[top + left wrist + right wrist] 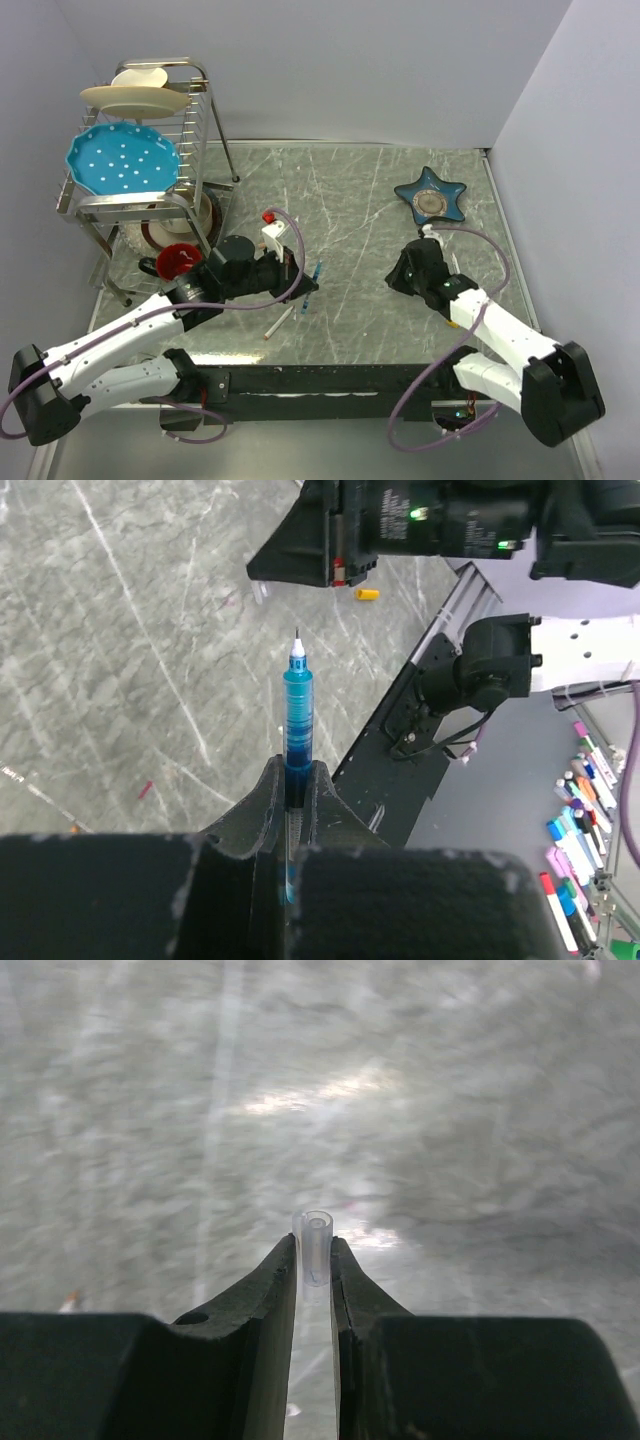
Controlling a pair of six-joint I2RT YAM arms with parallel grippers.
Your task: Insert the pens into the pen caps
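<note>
Currently, your left hand (297, 780) is clenched on the blue pen (298, 705). It grips the barrel near the middle, so the pen projects on both sides of the fingertips. This grip appears chosen to leave the tip end free to enter a cap. In the left wrist view the tip points toward the right arm and hangs above the desk (120, 660) without touching it.

Your right hand (315, 1260) is grasping the clear cap (316, 1240). The fingers pinch only its lower part. The upper part, with what looks like the open mouth, projects beyond the fingertips. Judged from this, the cap is held so that nothing obstructs the mouth.

Position of the parts relative to the hands:
- The pen lies on the centre line of the left hand, crosswise to the fingers.
- The cap sits centrally between the right fingertips, in line with them.
- In the top view the two hands are well apart, with bare desk between them, so pen and cap are not yet aligned.

Expect to bring the tip and the mouth onto one axis before you push.

Other task items lie on the desk: an orange cap (367, 594) near the right arm, and a white pen (280, 323) near the left arm. Neither hand touches them.
</note>
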